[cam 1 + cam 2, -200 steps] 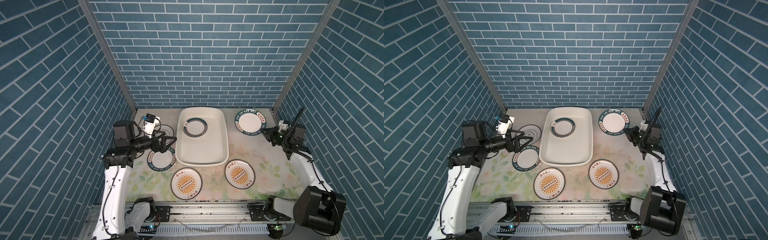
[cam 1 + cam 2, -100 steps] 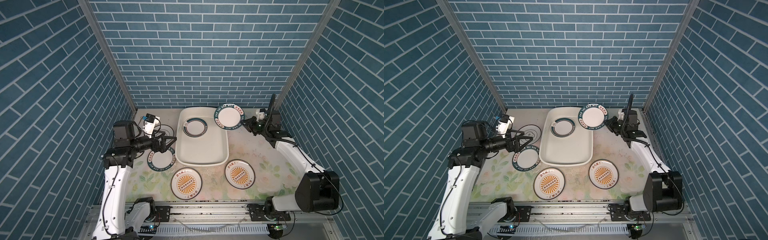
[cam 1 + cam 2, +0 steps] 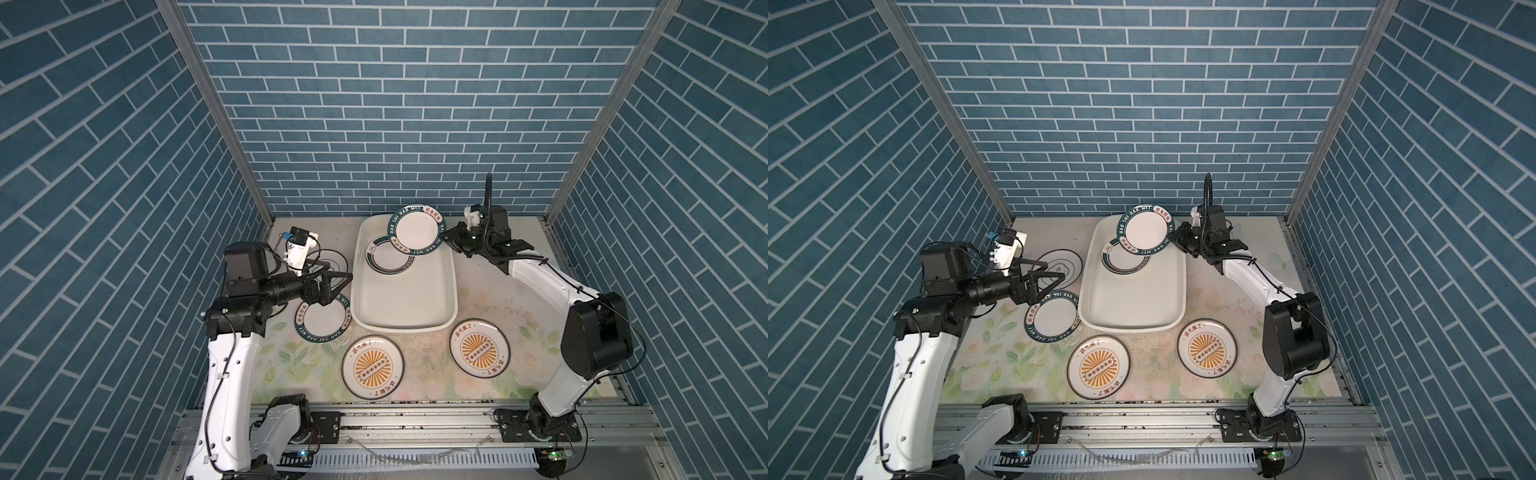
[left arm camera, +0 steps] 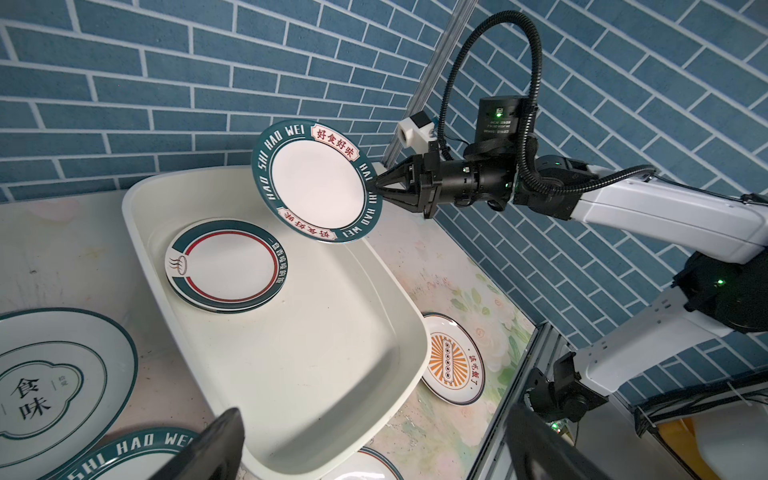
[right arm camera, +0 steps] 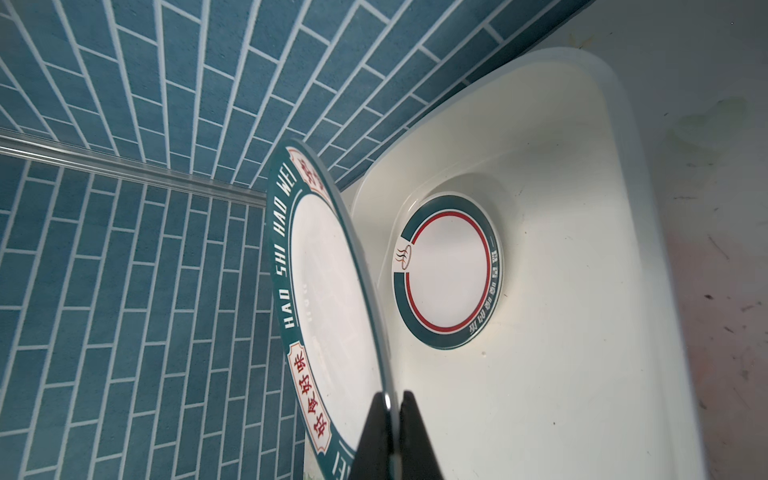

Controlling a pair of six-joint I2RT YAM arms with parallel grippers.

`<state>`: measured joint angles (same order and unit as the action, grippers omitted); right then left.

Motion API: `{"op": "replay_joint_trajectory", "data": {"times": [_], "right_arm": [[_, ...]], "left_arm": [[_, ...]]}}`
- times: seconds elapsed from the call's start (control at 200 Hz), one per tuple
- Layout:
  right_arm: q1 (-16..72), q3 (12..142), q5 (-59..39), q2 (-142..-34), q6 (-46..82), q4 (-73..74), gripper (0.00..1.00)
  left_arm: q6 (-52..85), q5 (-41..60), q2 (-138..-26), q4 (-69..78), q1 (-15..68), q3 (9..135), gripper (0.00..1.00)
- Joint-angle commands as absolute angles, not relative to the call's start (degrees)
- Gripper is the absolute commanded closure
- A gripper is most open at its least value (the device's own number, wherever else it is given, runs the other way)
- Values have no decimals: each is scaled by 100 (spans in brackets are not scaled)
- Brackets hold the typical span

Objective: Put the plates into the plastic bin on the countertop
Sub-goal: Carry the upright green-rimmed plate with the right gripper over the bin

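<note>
Over bin (image 3: 400, 302), plate (image 3: 417, 229) in right gripper (image 3: 446, 238)

Bin (image 3: 403, 299): glossy white, plain.
Tilted plate (image 3: 417, 228): white centre, dark green rim, white lettering, red characters on cream panels.
Plate in bin (image 3: 388, 264): green rim, thin red ring.
Sunburst plates (image 3: 372, 367) (image 3: 479, 354): orange rays on white.
Ringed plate (image 3: 1065, 266): white, thin dark rings.
Countertop (image 3: 478, 291): pale, pink flowers, green leaves.
Walls (image 3: 374, 104): blue brick, white joints.

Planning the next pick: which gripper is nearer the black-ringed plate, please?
Left. The left gripper is beside the black-ringed plate; the right gripper, across the plastic bin, grips a green-rimmed plate.
</note>
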<state>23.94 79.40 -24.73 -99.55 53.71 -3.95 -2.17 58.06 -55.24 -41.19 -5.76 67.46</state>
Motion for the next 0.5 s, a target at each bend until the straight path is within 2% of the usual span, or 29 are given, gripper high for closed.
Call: {"op": "replay_joint_trajectory", "data": {"times": [0.0, 0.495], "right_arm": [[2577, 8261, -2358, -10224, 5411, -123, 100], [2931, 9021, -2150, -11409, 5449, -29, 100]], "left_arm": [[-141, 5932, -5642, -4031, -624, 7010, 1], [-107, 5988, -5555, -3912, -620, 6827, 0]]}}
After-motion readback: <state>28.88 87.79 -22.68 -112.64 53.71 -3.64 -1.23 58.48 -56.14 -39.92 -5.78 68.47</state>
